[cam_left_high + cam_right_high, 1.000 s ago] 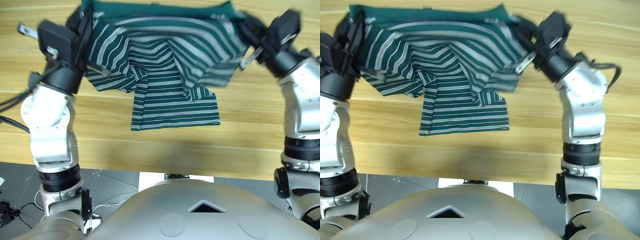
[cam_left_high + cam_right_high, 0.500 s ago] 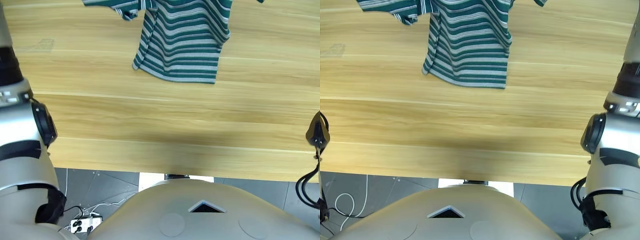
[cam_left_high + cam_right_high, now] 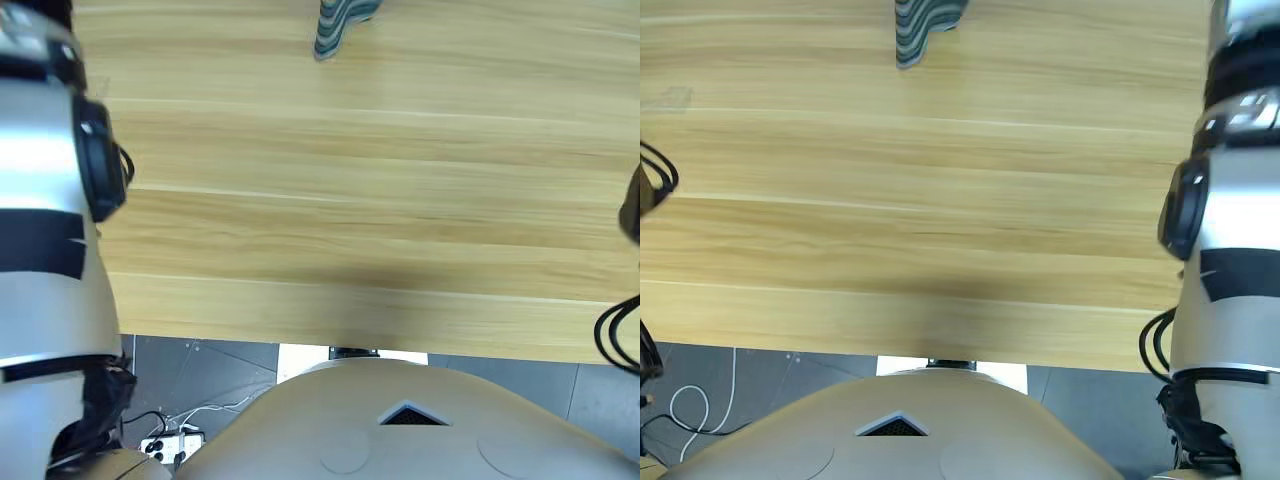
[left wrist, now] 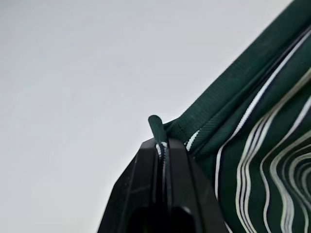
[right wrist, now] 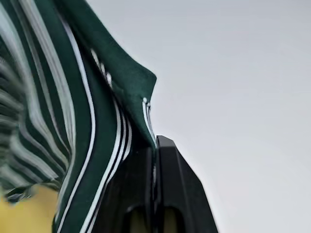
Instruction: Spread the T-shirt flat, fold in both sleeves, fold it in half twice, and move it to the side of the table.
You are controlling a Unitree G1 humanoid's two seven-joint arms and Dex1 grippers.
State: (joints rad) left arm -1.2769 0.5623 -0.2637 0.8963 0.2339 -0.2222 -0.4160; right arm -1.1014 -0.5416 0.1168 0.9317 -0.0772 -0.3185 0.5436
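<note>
1. MARKINGS. A faint pale mark (image 3: 665,97) lies on the table top toward the robot's left. It is too faint to read.

2. SURFACE AND ROOM. The light wooden plank table (image 3: 360,200) spans both eye views, with its grain and seams running from left to right. Below its near edge lies a dark grey tiled floor (image 3: 190,365). A thin white cable (image 3: 732,375) and a white power strip (image 3: 165,450) rest on that floor.

3. TASK ITEM. The dark green knit T-shirt with white stripes (image 3: 338,25) hangs over the far part of the table. The eye views show 1 narrow lower end of it at the top of the frame. Whether that end touches the wood cannot be told.

4. LEFT GRIPPER. The left gripper (image 4: 162,145) has its 2 black fingers pressed together, clenched on the plain green shoulder edge of the T-shirt. A small roll of fabric protrudes past the fingertips. The striped cloth runs taut away from the grip against a plain pale grey background.

5. RIGHT GRIPPER. The right gripper (image 5: 155,150) is likewise clamped on an edge of the T-shirt. The striped cloth hangs just beside its fingers.
</note>
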